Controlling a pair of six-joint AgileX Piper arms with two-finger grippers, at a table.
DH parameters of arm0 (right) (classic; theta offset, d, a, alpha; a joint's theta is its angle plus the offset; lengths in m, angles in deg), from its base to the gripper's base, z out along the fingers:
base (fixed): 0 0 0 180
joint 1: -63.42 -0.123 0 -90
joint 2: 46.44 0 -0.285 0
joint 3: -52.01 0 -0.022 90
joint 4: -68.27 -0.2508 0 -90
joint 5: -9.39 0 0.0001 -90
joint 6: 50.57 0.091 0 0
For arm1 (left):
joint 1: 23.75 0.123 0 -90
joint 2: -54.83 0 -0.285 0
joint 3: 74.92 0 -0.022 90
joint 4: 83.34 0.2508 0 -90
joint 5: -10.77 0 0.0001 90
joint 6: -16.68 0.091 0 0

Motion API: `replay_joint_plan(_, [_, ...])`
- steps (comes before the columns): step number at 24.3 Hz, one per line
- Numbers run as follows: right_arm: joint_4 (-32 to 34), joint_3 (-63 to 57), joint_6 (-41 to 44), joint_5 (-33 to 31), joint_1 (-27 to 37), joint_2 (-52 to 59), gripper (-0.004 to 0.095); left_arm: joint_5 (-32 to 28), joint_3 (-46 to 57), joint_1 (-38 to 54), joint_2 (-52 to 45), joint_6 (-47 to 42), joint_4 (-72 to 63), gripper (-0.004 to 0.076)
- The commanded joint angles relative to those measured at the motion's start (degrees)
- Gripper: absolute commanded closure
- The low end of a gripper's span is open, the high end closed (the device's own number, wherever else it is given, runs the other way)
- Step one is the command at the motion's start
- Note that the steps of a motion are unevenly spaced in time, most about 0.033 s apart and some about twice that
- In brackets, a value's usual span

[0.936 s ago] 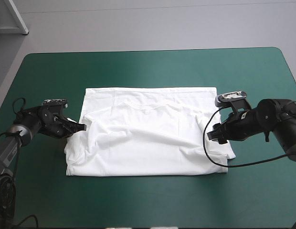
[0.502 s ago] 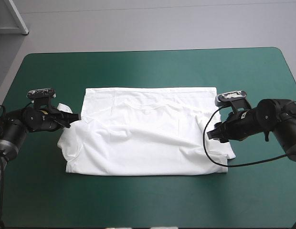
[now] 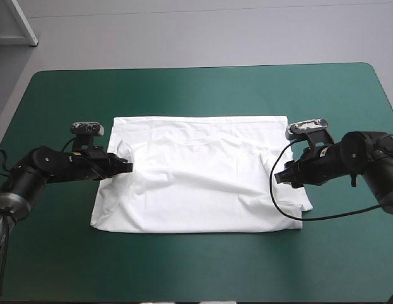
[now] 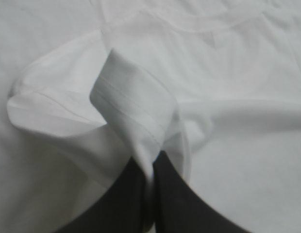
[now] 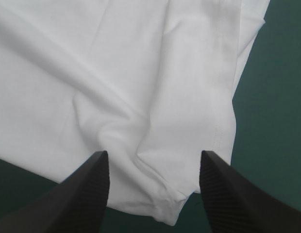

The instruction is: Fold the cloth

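The white T-shirt (image 3: 196, 180) lies folded in a broad rectangle in the middle of the teal-green table. My left gripper (image 3: 123, 168) is over its left part, shut on the left sleeve, whose hemmed cuff (image 4: 133, 119) stands up from between the black fingers (image 4: 170, 204). The sleeve is carried inward over the shirt body. My right gripper (image 3: 282, 177) stands open at the shirt's right edge. In the right wrist view its fingertips (image 5: 99, 162) straddle a rumpled fold of the T-shirt (image 5: 141, 87) without pinching it.
Bare teal-green cover (image 3: 196, 88) surrounds the shirt on all sides. In the right wrist view the cover (image 5: 276, 97) shows beside the shirt's right edge.
My left gripper first drew the sleeve outward to the left, then carried it back to the right, over the shirt. The shirt's left edge is now straighter. The right gripper has not moved.
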Motion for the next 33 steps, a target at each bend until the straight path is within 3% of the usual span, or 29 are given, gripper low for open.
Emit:
replay_joint_plan(1, [-0.58,1.82,-0.89,1.75,0.32,1.35,0.0382,-1.05,-0.64,-1.97,0.53,1.71,-1.96,0.0678])
replay_joint_plan(3, [-0.49,1.82,-1.48,1.63,0.32,1.35,0.0382,-1.08,-0.64,-3.15,2.16,1.85,-2.08,0.0547])
replay_joint_plan(6, [1.55,1.82,-1.37,1.0,0.32,1.35,0.0382,-2.1,-0.64,-3.4,2.62,2.0,-2.24,0.0173])
replay_joint_plan(8, [2.98,1.82,-0.61,0.97,0.32,1.87,0.0382,-2.21,-0.76,-3.4,2.62,2.09,-2.24,0.0022])
replay_joint_plan(15, [14.2,0.5,6.98,-3.05,0.32,5.98,0.0382,8.15,-10.71,-3.4,1.54,-7.27,11.36,0.0016])
replay_joint_plan(19, [15.55,-10.15,8.64,-2.23,0.43,10.79,0.0382,11.43,-13.75,-3.4,-2.9,-15.85,28.07,0.0016])
replay_joint_plan(26, [13.51,-22.99,10.19,8.84,0.43,13.75,0.0382,15.83,-13.75,-3.4,-7.33,-20.56,33.49,0.0016])
replay_joint_plan(33, [12.86,-23.68,9.75,16.98,0.43,8.3,0.0382,17.24,-13.75,-3.4,-7.87,-20.91,33.41,0.0016])
